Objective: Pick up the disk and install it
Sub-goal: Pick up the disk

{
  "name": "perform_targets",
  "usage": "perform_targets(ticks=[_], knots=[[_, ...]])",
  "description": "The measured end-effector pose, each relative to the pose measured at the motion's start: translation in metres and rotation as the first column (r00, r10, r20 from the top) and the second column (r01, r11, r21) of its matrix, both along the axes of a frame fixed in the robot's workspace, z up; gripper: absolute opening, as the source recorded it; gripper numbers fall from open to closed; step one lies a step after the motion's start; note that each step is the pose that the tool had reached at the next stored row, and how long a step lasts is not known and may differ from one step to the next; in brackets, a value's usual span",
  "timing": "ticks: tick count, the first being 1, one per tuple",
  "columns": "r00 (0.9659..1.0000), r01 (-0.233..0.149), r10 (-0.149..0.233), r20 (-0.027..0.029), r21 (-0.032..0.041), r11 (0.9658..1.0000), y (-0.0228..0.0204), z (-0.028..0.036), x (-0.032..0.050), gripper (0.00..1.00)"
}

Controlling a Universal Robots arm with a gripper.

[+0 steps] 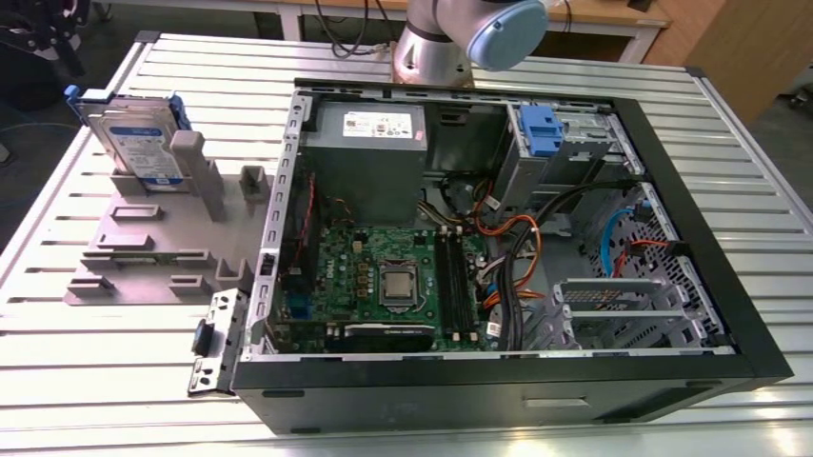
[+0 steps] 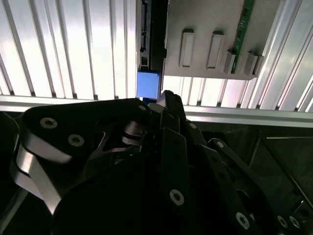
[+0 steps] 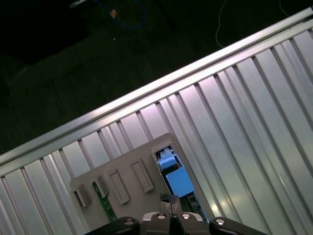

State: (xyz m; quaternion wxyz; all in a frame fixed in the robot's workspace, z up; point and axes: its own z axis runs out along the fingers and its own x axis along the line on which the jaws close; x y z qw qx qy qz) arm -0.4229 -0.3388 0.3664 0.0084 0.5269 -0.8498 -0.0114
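Above the ribbed metal table, the closed, empty gripper hovers over the blue-framed disk.

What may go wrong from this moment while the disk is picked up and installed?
1. The hand looks shut above the disk; lowered so, it might hit the disk's top edge.
2. The disk stands upright in a grey holder; a slanted pull might jam it.
3. Loose cables inside the open computer case might snag the disk.
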Motion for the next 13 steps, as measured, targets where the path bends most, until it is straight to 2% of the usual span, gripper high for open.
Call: perform_targets(ticks=[3, 6, 8, 13], knots=[[1.0, -0.008, 0.008, 0.0019, -0.0001, 1.0, 0.0, -0.0012, -0.0002, 0.11], [0.9984, -0.056, 0.056, 0.0021, 0.0, 0.9984, 0.0, -0.0029, -0.0003, 0.11], [0.9958, -0.092, 0.092, 0.002, -0.0001, 0.9958, 0.0, -0.004, -0.0003, 0.11], [0.9863, -0.165, 0.165, 0.0023, 0.0, 0.9863, 0.0007, -0.0051, -0.0003, 0.11]])
